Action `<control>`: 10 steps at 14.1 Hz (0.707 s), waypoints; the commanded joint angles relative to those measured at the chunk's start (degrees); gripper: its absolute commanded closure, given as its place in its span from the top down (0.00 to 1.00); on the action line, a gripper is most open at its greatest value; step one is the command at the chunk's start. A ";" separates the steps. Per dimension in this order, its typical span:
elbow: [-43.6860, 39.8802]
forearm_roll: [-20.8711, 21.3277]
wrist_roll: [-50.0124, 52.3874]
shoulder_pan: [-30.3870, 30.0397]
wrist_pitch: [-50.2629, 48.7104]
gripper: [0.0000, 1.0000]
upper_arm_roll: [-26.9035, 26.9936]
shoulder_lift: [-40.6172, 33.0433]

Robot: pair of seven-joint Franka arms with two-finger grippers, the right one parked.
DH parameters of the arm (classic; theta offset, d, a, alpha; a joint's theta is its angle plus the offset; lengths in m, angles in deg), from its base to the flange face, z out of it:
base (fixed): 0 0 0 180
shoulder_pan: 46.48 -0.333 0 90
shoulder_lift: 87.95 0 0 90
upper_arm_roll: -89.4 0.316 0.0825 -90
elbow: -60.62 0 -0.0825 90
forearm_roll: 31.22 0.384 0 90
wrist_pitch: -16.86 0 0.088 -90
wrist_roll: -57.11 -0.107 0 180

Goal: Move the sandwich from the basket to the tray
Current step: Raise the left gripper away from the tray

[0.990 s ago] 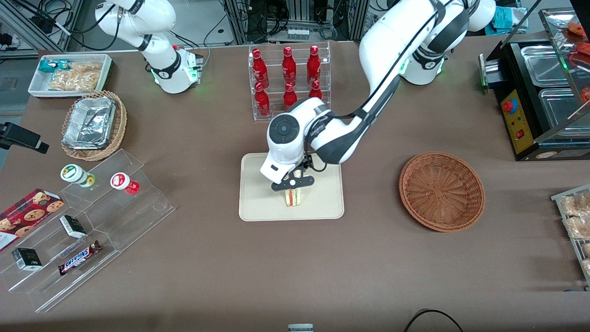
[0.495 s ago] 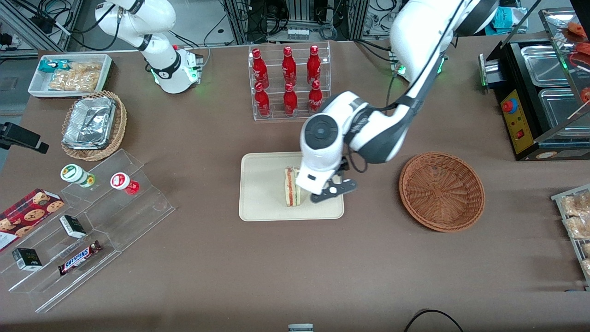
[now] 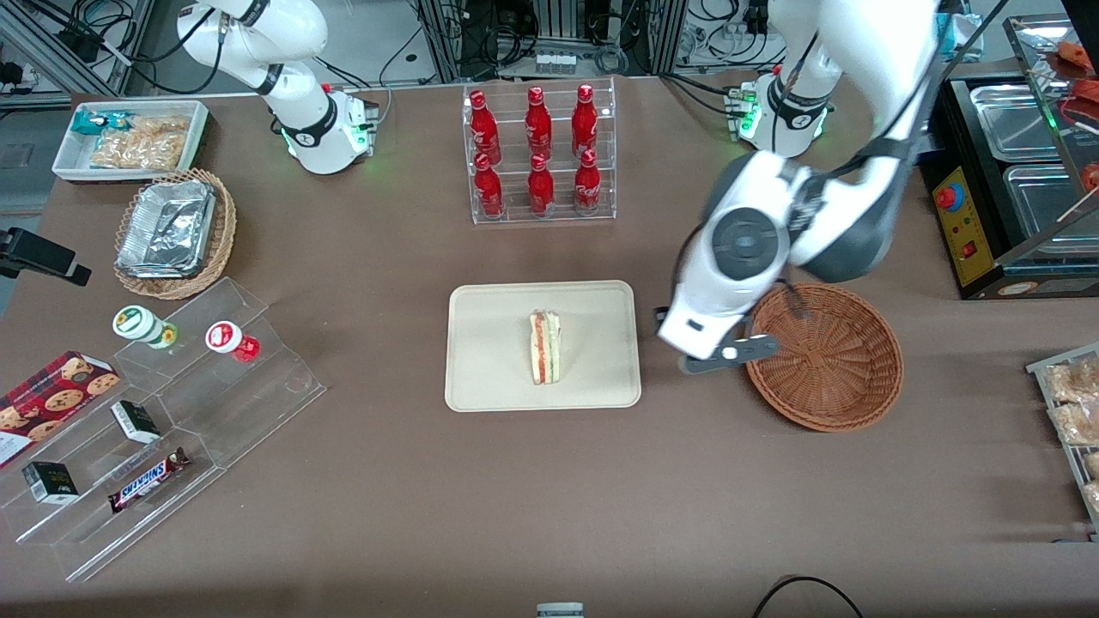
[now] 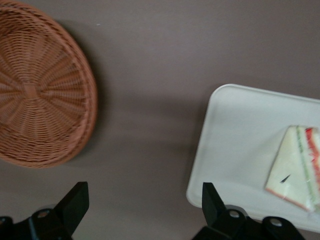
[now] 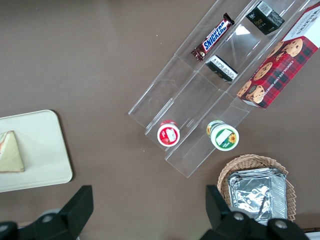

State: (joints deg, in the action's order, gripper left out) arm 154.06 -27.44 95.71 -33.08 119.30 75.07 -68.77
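The sandwich (image 3: 544, 347) is lying in the middle of the tray (image 3: 481, 378). The claw (image 3: 728, 354) is hanging wide open, holding nothing, between tray and basket (image 3: 846, 390), with the sandwich toward the parked arm's end.

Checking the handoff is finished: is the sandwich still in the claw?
No: the sandwich lies on the tray; the open claw hangs empty beside the basket.

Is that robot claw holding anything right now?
No. The gripper is open and empty, above the table between the tray and the basket. The sandwich lies on the tray.
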 commanded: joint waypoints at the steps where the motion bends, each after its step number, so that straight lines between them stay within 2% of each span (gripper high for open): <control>1: 3.95 -3.42 -8.60 -4.94 -5.91 1.00 -0.35 -7.22; 7: 3.78 -4.75 -21.27 -14.09 -15.41 1.00 -0.09 -14.86; 10: 3.51 -4.75 -27.68 -15.33 -17.71 1.00 2.36 -18.56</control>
State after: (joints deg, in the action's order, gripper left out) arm 155.89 -31.25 72.07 -47.43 102.33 76.17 -83.47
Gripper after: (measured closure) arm 0.000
